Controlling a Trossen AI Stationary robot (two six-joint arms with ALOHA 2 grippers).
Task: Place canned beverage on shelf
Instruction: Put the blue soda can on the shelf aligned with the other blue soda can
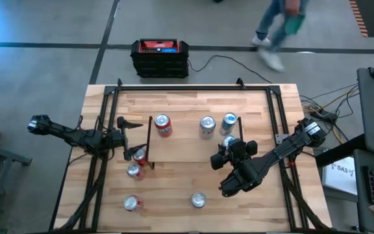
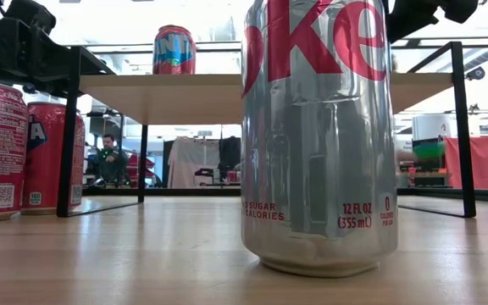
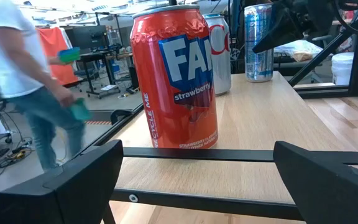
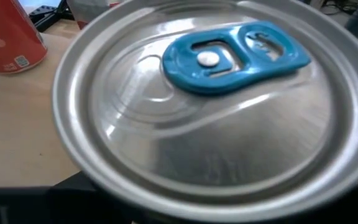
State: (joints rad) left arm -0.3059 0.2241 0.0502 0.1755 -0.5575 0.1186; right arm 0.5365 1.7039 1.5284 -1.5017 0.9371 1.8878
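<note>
item: blue-tabbed can (image 4: 210,112), which we find clamped between the right gripper (image 1: 228,144) fingers, above the shelf (image 1: 180,146) near its right edge. left gripper (image 1: 123,136): we note fingers apart at the shelf's left edge, facing a red strawberry can (image 3: 176,81) standing there.

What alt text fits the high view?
Seen from above, the right gripper is shut on a blue-tabbed silver can over the low light-wood shelf, which holds three more cans. The open left gripper waits at its left end.
</note>
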